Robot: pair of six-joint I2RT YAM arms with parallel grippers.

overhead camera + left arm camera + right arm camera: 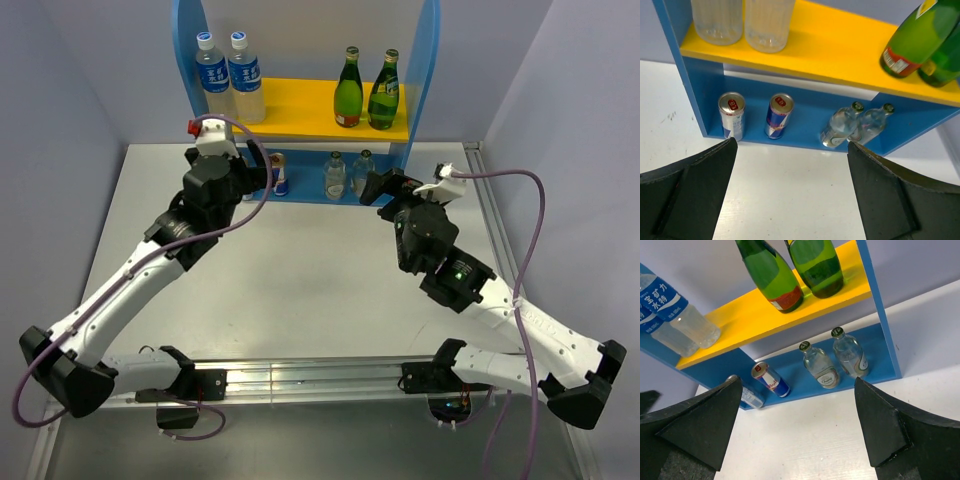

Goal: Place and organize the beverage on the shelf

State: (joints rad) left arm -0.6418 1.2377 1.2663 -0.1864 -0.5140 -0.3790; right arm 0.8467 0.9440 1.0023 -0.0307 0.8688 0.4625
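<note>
Grey table (330, 290) under a blue shelf (300, 108). On shelf's yellow board: tall water bottles (212, 72) at left end, green bottles (348, 90) at right end. Below board: cans (732, 116) left, small clear bottles (840, 125) right, all upright. Left gripper (790, 165) sits in front of shelf, fingers spread wide, nothing btwn them; drinks lie beyond the tips. Right gripper (800, 410) likewise spread & empty, by shelf's right front.
</note>
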